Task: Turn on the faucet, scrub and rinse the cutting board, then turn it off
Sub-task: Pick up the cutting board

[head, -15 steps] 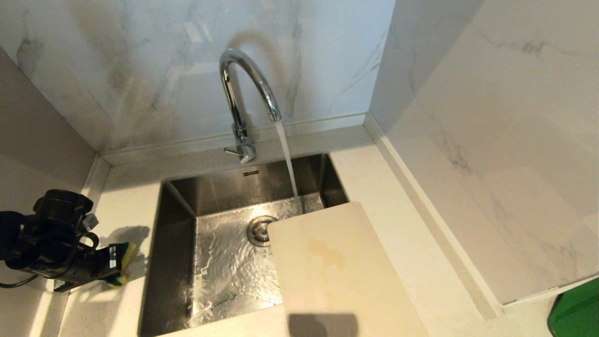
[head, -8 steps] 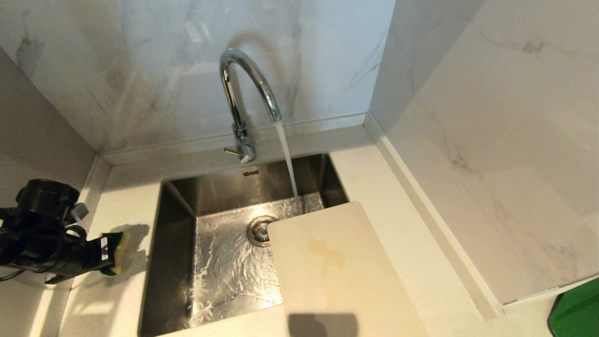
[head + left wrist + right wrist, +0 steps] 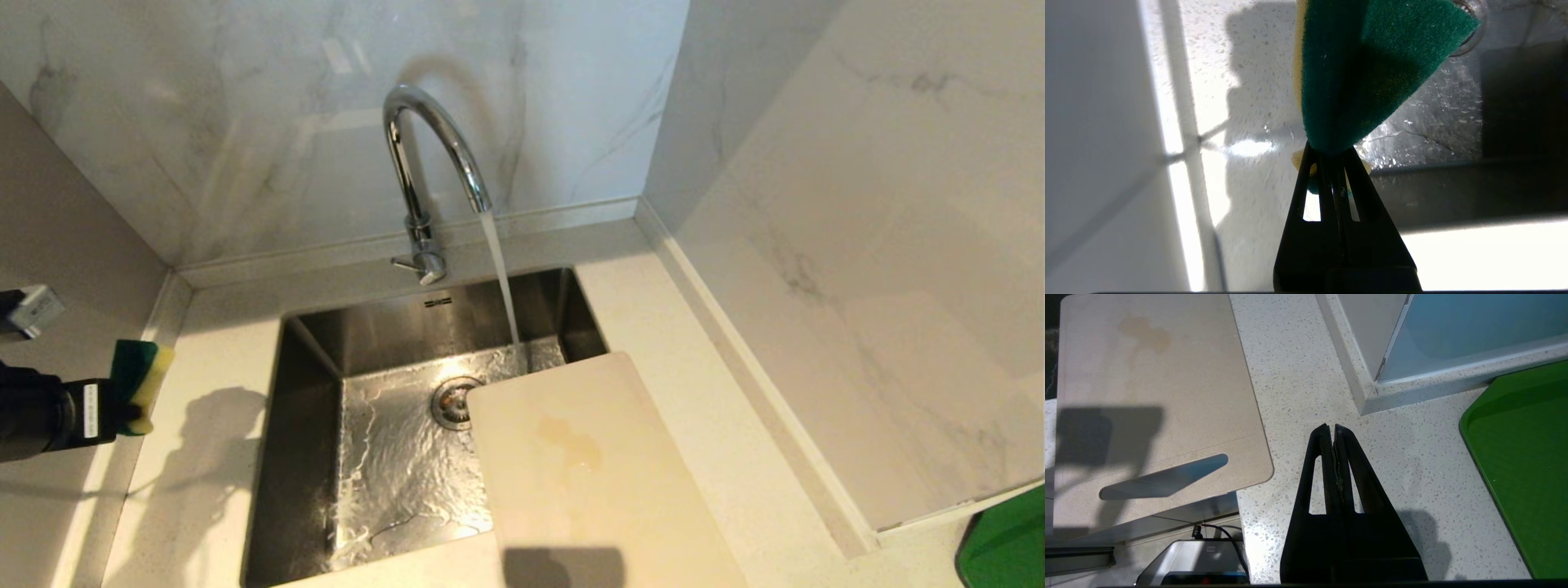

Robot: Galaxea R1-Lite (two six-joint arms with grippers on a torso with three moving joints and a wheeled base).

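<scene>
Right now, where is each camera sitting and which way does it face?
Head: up high, looking down at the running faucet and sink; left gripper at the left edge.
Left wrist: behind the shut fingers, facing the sponge and sink.
Right wrist: behind the empty right gripper, facing the counter and green tray.
Head and right wrist share the cutting board.

Right tool (image 3: 1334,428): lower centre of the frame, black fingers pressed together, nothing between them, above the bench.
Cutting board (image 3: 1167,396): fills the upper left, cream, yellowish stain near its top, oblong handle slot near its lower edge, lower end overhanging the bench edge.
Bench (image 3: 1306,367): speckled white stone.
Tray (image 3: 1523,469): green, at the right edge.
Shadow: dark patch across the board's left side.
</scene>
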